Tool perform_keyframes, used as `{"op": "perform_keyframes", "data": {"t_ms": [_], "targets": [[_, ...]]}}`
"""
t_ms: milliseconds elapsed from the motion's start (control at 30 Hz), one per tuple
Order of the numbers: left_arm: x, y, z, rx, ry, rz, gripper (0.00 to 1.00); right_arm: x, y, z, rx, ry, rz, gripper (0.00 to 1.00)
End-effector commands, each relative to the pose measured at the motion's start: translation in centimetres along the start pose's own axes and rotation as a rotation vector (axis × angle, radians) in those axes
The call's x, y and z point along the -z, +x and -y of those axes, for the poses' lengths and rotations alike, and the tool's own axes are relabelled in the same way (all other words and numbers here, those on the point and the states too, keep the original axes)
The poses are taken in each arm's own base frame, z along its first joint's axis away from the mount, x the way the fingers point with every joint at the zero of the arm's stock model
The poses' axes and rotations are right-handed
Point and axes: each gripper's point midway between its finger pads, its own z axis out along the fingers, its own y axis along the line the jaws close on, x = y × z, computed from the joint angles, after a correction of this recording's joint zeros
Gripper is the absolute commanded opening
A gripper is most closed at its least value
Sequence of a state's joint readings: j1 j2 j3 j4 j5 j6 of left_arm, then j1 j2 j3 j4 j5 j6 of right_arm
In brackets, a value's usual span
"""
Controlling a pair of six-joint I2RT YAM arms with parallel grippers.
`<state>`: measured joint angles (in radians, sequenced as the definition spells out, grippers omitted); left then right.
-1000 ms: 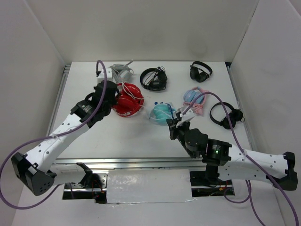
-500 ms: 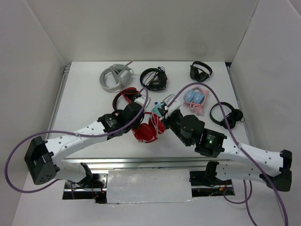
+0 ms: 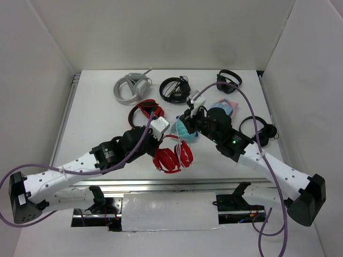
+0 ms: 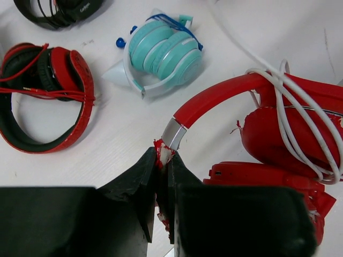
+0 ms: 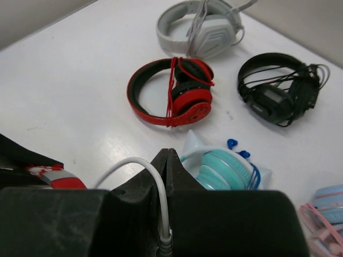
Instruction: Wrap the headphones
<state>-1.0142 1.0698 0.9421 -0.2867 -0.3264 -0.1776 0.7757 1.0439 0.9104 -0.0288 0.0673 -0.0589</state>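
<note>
Two grips: both arms hold the same item, so you work them as a pair.
Item: the headphones (image 3: pixel 174 156), all red and folded, hang above the table (image 3: pixel 102 112) near its front edge, between the two arms.
Left: the left gripper (image 4: pixel 164 160) is clenched on the end of the red headband, just below the silver slider.
Right: the right gripper (image 5: pixel 165 160) is pinched on the white cable (image 5: pixel 128 163), which arcs out to its left.
Key relation: in the left wrist view the headband arcs up and to the right from the jaws, and the earcups lie to their right. The cable leaves the cups toward the right gripper, which sits beyond the headphones, by the teal pair (image 4: pixel 163 53).
Loops: a few cable turns already lie over the upper earcup.
Judgement: left anchors and right carries the free end. Your next turn must circle the cups, across the band's arc.
Risk: the red-and-black pair (image 4: pixel 48 91) is close, so keep the cable from snagging on it.
Containers: none in view.
</note>
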Motion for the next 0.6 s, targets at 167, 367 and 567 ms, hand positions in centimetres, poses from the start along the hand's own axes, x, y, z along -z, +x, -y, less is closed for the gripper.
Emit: {"op": "perform_keyframes", "data": {"t_ms": [167, 367, 567], "targets": [[3.1, -6.2, 0.8, 0.063, 0.081, 0.236, 0.0, -1.3, 3.8, -0.8, -0.185, -0.141, -0.053, 0.08], [4.5, -7.6, 0.2, 0.092, 0.07, 0.282, 0.0, -1.1, 6.6, -0.6, -0.265, -0.151, -0.071, 0.2], [5.3, -9.6, -0.4, 0.139, 0.041, 0.33, 0.0, -0.2, 7.9, -3.0, -0.272, -0.281, -0.036, 0.34]]}}
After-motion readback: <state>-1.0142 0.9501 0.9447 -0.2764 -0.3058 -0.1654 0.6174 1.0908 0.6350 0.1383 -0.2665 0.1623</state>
